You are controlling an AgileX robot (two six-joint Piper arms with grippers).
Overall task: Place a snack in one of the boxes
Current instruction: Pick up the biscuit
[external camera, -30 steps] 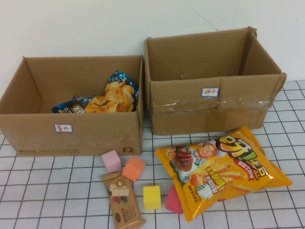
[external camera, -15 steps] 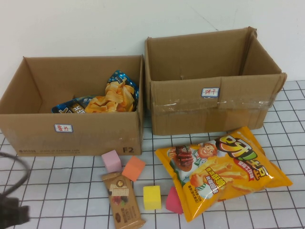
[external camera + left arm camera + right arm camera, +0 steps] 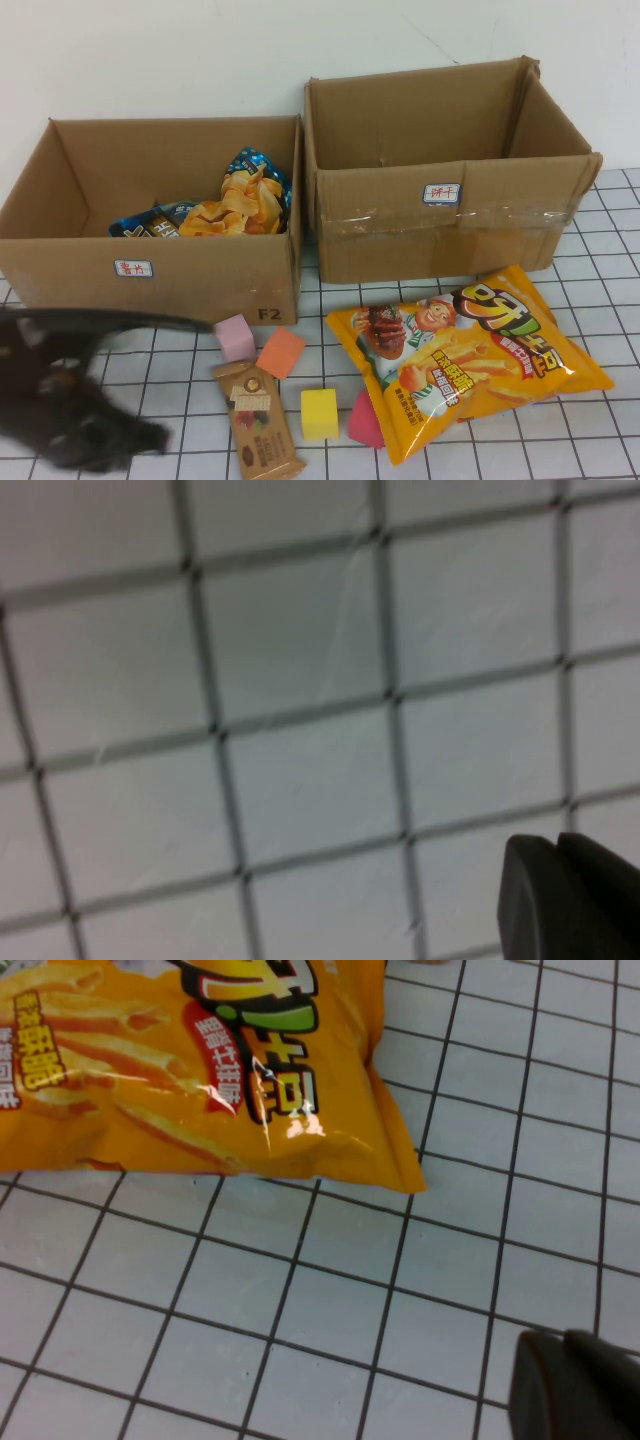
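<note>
A big orange chip bag [image 3: 465, 355] lies on the gridded table in front of the right box [image 3: 450, 235]; its corner also shows in the right wrist view [image 3: 200, 1070]. A brown snack bar [image 3: 256, 420] lies in front of the left box [image 3: 150, 280], which holds several snack bags [image 3: 235, 205]. My left gripper [image 3: 140, 438] is a dark blur at the front left, left of the brown bar; its wrist view shows its fingers [image 3: 570, 895] together over bare table. My right gripper [image 3: 565, 1385] is shut and empty, over the table near the chip bag's corner.
Foam blocks lie among the snacks: pink [image 3: 234, 337], orange [image 3: 280, 352], yellow [image 3: 319, 413], and a magenta one [image 3: 363, 420] partly under the chip bag. The right box looks empty inside. A white wall stands behind the boxes.
My left arm has come into the high view from the front left and moved right toward the brown bar. The snacks, blocks and boxes have not moved.
</note>
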